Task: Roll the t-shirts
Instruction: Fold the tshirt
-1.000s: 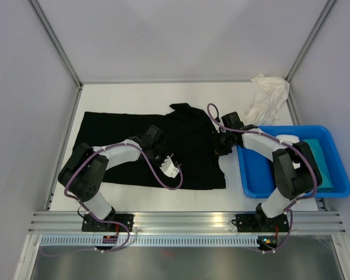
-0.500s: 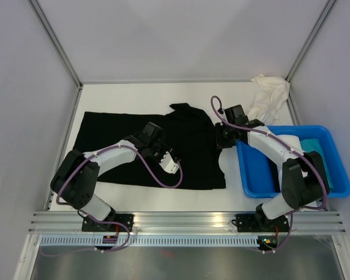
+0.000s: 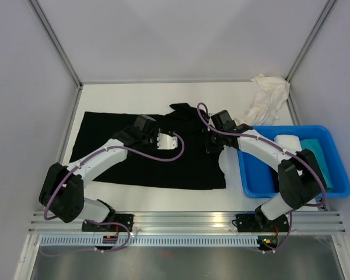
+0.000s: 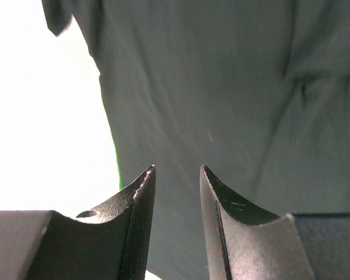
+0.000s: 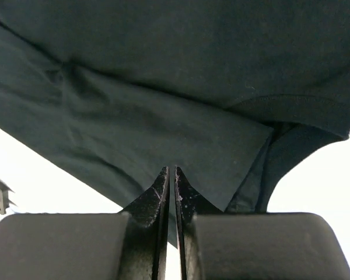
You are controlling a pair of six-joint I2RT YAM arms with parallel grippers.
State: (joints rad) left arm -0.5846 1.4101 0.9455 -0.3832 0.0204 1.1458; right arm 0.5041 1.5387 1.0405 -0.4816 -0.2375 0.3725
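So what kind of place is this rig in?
Probably a lab test cell: a white table boxed by grey panels on aluminium framing, with a black t-shirt laid out.

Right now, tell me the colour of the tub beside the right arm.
The tub is bright blue, clearest in the top external view.

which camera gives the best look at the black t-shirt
Top external: it shows the whole black t-shirt spread across the table, outline included. The left wrist view gives only a close patch of cloth and one edge; the right wrist view only a folded edge close up.
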